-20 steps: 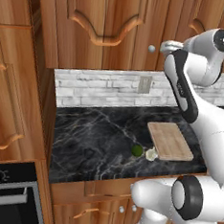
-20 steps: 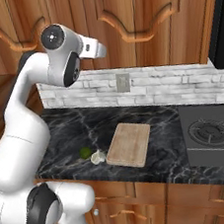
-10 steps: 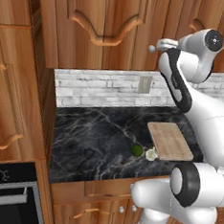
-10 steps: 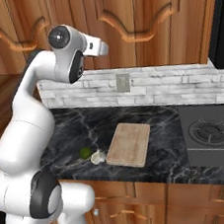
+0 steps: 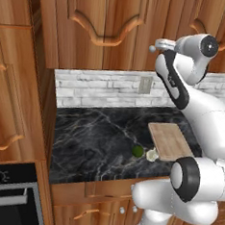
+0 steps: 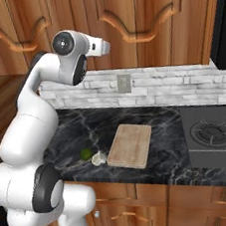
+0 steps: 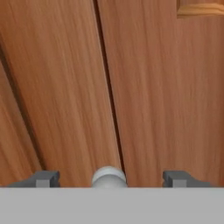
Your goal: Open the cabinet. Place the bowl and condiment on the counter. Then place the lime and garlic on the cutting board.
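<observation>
at the cabinet (image 7: 65,87) doors, jaws spread wide on either side of its grey knob (image 7: 109,176); no readable writing.

Arm raised, gripper (image 7: 109,178) jaws apart

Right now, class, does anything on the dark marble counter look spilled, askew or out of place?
Nothing stands out. The small green lime and pale garlic bulb sit beside the flat wooden cutting board, not on it. The cabinet doors are closed.
</observation>
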